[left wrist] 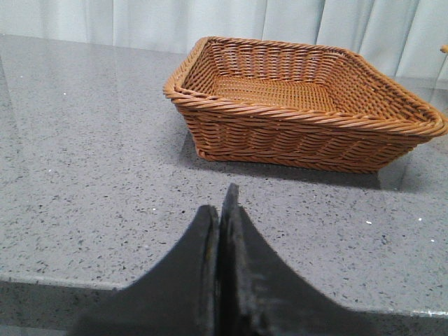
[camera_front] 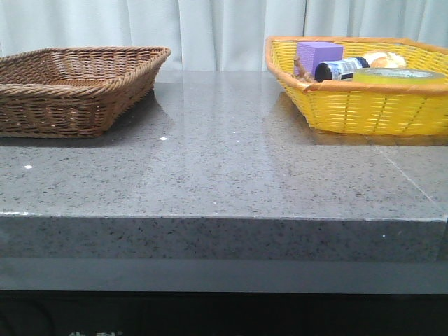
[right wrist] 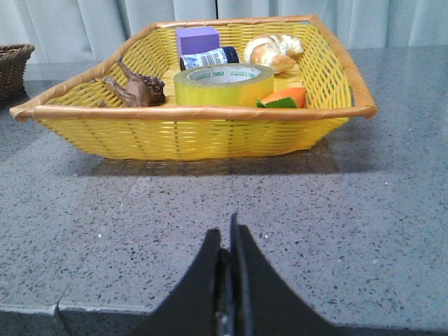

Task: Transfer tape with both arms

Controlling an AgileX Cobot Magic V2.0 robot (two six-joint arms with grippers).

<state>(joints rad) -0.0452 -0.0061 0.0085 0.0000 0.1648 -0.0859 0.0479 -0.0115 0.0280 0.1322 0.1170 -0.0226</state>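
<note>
Front cam: shows brown basket point(camera_front: 73, 87) at table's left and yellow basket point(camera_front: 364, 101) at right, well apart on grey table point(camera_front: 224, 168); neither arm in shot.
Front cam, limits: tape point(camera_front: 399, 75) only a flat yellow sliver above the basket's near rim; purple block point(camera_front: 318, 52) and dark bottle point(camera_front: 341, 68) behind it.
R wrist cam: looks into yellow basket point(right wrist: 196, 133), so whole tape point(right wrist: 224, 84) visible, plus brown toy animal point(right wrist: 136, 89), bread roll point(right wrist: 274, 50), orange/green piece point(right wrist: 285, 99), all hidden or unclear from front.
L wrist cam: brown basket point(left wrist: 301, 105) w/ bare woven floor; no tape here.
Tape, look: wide translucent yellow roll lying flat, white inner ring w/ green print facing up.
Tape, place: inside yellow basket, near the front wall, between toy animal and orange/green piece.
L gripper point(left wrist: 220, 210): fingers pressed together, nothing between, above table short of brown basket.
R gripper point(right wrist: 229, 241): fingers together, nothing held, above table short of yellow basket.
</note>
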